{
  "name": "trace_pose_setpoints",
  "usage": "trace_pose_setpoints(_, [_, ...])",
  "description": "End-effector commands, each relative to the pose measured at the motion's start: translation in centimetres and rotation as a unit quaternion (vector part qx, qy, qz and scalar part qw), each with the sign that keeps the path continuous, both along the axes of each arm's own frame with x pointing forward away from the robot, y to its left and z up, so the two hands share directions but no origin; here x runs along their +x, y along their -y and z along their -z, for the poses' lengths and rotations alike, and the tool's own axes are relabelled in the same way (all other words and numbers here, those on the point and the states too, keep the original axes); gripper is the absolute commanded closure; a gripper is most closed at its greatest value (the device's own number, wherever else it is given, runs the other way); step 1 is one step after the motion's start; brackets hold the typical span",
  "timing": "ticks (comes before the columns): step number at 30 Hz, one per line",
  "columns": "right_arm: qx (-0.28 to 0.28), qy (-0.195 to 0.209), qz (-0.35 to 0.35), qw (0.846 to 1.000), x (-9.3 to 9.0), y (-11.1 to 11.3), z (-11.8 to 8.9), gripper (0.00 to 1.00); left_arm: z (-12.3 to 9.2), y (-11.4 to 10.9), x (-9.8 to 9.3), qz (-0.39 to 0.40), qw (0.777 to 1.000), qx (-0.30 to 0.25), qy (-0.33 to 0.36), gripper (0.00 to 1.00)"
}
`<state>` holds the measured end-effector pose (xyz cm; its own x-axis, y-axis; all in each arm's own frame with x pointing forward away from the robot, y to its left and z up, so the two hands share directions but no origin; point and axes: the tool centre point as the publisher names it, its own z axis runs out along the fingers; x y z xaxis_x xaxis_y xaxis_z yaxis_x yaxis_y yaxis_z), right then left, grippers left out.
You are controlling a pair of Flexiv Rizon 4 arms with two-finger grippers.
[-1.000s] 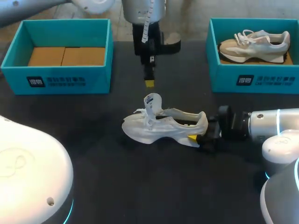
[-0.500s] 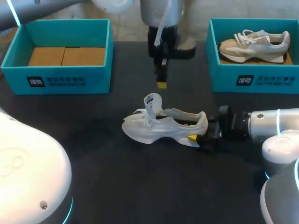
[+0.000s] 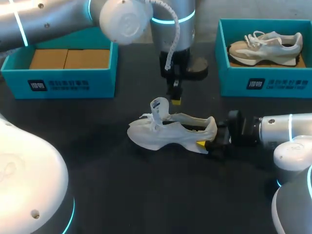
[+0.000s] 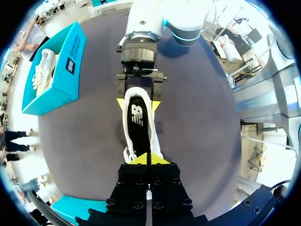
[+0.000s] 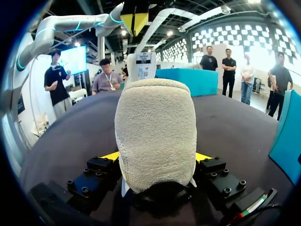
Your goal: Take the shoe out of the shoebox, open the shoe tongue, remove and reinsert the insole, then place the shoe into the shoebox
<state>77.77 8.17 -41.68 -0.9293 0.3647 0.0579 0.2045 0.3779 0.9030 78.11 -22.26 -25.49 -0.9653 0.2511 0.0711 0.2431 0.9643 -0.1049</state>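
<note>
R claw pinches heel of shoe from both sides, shoe upright mid-table. L claw, tips together & empty, hangs just above tongue. Risk: shut tips may push the tongue, not grab it, twisting the shoe since only the heel's held. Count: 2 claws, 2 shoes (2nd shoe in R box), 2 boxes incl. L box.

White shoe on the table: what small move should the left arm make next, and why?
Probably open the left jaws and lower them into the white shoe to pinch the insole. They hang shut above the shoe beside the upright tongue, the insole lies exposed, and the right jaws grip the heel, steadying it.
</note>
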Motion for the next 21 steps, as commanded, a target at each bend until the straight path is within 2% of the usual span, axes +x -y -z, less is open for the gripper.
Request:
trace_pose_setpoints(1, [-0.002, -0.001, 0.000, 1.000, 0.0, 0.0, -0.1, 1.00, 2.1, 0.5, 0.4, -0.007, 1.000, -0.006, -0.010, 1.00])
trace_pose_setpoints(9, [-0.002, -0.001, 0.000, 1.000, 0.0, 0.0, -0.1, 1.00, 5.0, 1.0, 0.4, -0.006, 1.000, -0.003, -0.009, 1.00])
trace_pose_setpoints(21, [-0.002, -0.001, 0.000, 1.000, 0.0, 0.0, -0.1, 1.00, 8.2, 1.6, 0.3, 0.011, 1.000, -0.009, -0.005, 1.00])
